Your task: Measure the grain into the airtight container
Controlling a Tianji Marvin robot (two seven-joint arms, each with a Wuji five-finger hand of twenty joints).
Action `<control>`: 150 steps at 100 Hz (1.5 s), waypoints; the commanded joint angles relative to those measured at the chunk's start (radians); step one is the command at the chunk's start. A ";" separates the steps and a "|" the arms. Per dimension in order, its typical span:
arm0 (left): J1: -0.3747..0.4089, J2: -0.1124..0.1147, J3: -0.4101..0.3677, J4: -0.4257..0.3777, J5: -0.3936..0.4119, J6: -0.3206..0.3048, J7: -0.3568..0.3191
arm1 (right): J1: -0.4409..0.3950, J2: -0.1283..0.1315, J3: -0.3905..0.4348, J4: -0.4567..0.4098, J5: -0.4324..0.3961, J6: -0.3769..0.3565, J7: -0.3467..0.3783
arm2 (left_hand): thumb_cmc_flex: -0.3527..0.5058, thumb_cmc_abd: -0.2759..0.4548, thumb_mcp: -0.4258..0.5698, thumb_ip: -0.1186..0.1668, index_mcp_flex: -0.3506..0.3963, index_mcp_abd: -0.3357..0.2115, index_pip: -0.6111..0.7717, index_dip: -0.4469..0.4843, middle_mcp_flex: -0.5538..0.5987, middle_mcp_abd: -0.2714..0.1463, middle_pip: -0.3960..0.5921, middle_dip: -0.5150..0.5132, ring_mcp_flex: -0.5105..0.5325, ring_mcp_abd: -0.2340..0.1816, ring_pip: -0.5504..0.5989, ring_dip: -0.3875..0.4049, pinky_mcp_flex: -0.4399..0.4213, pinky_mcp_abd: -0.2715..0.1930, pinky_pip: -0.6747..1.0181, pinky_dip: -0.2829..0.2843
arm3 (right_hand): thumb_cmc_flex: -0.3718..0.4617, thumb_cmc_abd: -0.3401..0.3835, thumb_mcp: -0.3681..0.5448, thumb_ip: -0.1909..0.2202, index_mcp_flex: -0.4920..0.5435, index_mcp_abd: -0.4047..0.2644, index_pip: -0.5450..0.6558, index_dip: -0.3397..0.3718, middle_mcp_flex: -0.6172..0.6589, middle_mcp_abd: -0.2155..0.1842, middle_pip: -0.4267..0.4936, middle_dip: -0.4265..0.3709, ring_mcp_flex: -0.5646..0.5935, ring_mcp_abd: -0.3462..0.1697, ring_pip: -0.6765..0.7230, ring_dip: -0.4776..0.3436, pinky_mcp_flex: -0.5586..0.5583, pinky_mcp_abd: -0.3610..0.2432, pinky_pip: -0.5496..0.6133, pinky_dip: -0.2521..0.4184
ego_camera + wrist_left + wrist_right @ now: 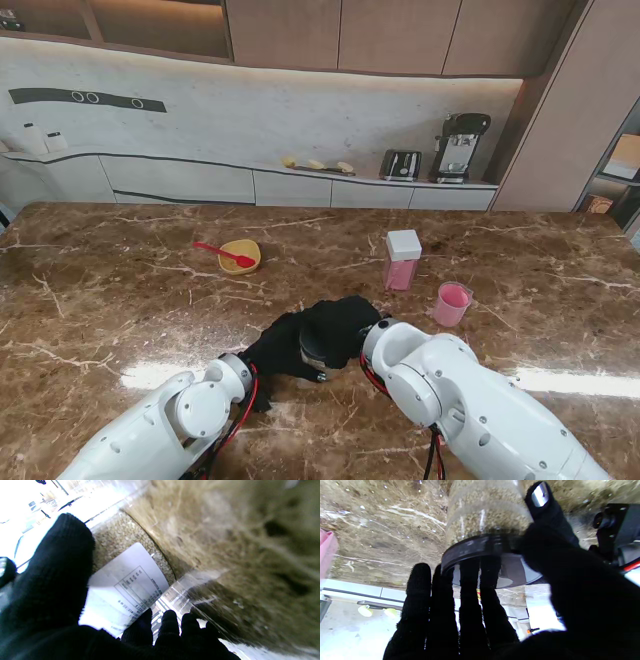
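The black-gloved left hand (pixel 57 600) wraps a clear grain jar (pixel 130 537) — thumb on one side, fingertips (pixel 170 622) curled round the other — its white printed label (pixel 125 585) facing the palm, brown marble table (pixel 250 542) beyond.

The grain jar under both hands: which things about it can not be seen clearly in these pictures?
- Stand view: the grain jar is hidden under the left hand and right hand.
- Left wrist view: the label print is too blurred to read.
- Right wrist view: the black lid is partly covered by fingers; how tightly it sits is unclear.
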 commanded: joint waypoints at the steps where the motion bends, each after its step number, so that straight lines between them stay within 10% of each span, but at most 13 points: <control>1: 0.016 0.010 0.008 0.033 0.005 0.015 -0.015 | -0.016 0.009 0.005 -0.006 0.025 -0.017 0.039 | 0.082 0.232 0.223 0.052 0.130 -0.162 0.131 0.025 0.003 -0.029 0.013 0.002 0.054 0.163 0.055 0.030 0.073 0.436 0.234 0.098 | 0.183 0.067 0.229 0.038 0.021 -0.134 0.017 -0.034 -0.044 -0.050 -0.014 -0.033 -0.124 -0.095 -0.092 -0.066 -0.086 -0.020 -0.104 -0.023; 13: 0.017 0.009 0.007 0.032 -0.001 0.019 -0.017 | -0.021 0.013 0.017 -0.011 0.058 -0.045 0.055 | 0.083 0.232 0.224 0.052 0.126 -0.160 0.130 0.025 0.004 -0.028 0.013 0.002 0.053 0.163 0.054 0.030 0.073 0.434 0.234 0.097 | 0.247 0.100 0.260 0.038 -0.004 -0.123 -0.007 -0.061 -0.101 -0.049 -0.044 -0.054 -0.210 -0.121 -0.119 -0.093 -0.129 -0.060 -0.165 -0.028; 22: 0.018 0.011 0.008 0.029 0.005 0.018 -0.019 | -0.019 0.016 0.023 -0.012 0.090 -0.064 0.078 | 0.081 0.232 0.222 0.052 0.125 -0.160 0.129 0.025 0.004 -0.028 0.013 0.002 0.053 0.164 0.054 0.030 0.073 0.435 0.234 0.097 | 0.110 0.030 0.228 0.039 -0.077 -0.126 -0.063 -0.096 -0.194 -0.031 -0.104 -0.107 -0.327 -0.114 -0.173 -0.148 -0.218 -0.067 -0.265 -0.046; 39: 0.018 0.010 0.010 0.029 0.002 0.018 -0.018 | -0.026 0.012 0.029 -0.015 0.080 -0.050 0.060 | 0.085 0.233 0.223 0.052 0.127 -0.164 0.130 0.026 0.004 -0.028 0.013 0.002 0.051 0.167 0.054 0.030 0.071 0.436 0.231 0.095 | -0.089 0.024 -0.084 0.007 -0.160 -0.074 -0.110 -0.093 -0.252 0.004 -0.143 -0.149 -0.367 -0.078 -0.216 -0.188 -0.264 -0.049 -0.312 -0.042; 54: 0.019 0.009 0.009 0.030 0.001 0.019 -0.018 | -0.027 0.009 0.022 -0.028 0.020 0.016 0.058 | 0.090 0.233 0.226 0.053 0.137 -0.166 0.136 0.029 0.005 -0.028 0.015 0.002 0.052 0.168 0.055 0.031 0.070 0.436 0.229 0.093 | -0.231 0.254 -0.466 0.063 -0.198 0.009 -0.057 -0.025 -0.224 0.018 -0.103 -0.102 -0.244 -0.058 -0.133 -0.103 -0.175 -0.033 -0.227 0.008; 72: 0.017 0.009 0.010 0.032 0.003 0.015 -0.017 | -0.014 0.000 -0.019 -0.006 -0.071 0.096 0.013 | 0.093 0.233 0.230 0.053 0.141 -0.165 0.143 0.033 0.006 -0.027 0.016 0.002 0.050 0.170 0.055 0.031 0.071 0.437 0.227 0.094 | -0.360 0.206 -0.351 0.075 -0.091 -0.007 0.131 0.071 -0.073 -0.006 0.094 0.089 0.038 -0.090 0.191 0.133 0.093 -0.023 0.073 0.109; 92: 0.017 0.010 0.012 0.031 0.004 0.017 -0.020 | -0.003 -0.010 -0.047 0.028 -0.021 0.132 -0.061 | 0.074 0.209 0.222 0.050 0.131 -0.152 0.140 0.034 0.005 -0.025 0.017 0.002 0.050 0.171 0.055 0.032 0.072 0.438 0.228 0.095 | -0.130 0.198 -0.472 0.092 0.136 -0.063 0.293 0.155 0.200 -0.041 0.304 0.250 0.318 -0.131 0.466 0.249 0.330 -0.037 0.414 0.094; 110: 0.003 0.012 0.032 0.034 0.000 0.033 -0.039 | 0.000 -0.017 -0.060 0.042 0.027 0.143 -0.097 | 0.017 0.159 0.173 0.048 0.114 -0.101 0.103 0.013 -0.012 -0.020 -0.014 -0.007 0.024 0.177 0.049 0.031 0.070 0.435 0.220 0.090 | -0.058 0.114 -0.118 0.016 0.179 -0.064 0.326 0.153 0.251 -0.036 0.321 0.234 0.408 -0.122 0.441 0.219 0.429 -0.024 0.442 0.003; 150: -0.026 0.003 0.070 0.047 -0.027 0.061 -0.059 | -0.010 -0.020 -0.075 0.052 0.073 0.160 -0.117 | 0.040 0.194 0.065 0.062 0.172 -0.074 0.009 -0.099 -0.016 -0.012 -0.032 -0.018 -0.007 0.181 0.044 0.025 0.067 0.428 0.165 0.084 | 0.042 0.047 -0.025 0.022 0.173 -0.063 0.325 0.126 0.253 -0.027 0.309 0.188 0.449 -0.099 0.339 0.165 0.508 -0.008 0.364 -0.093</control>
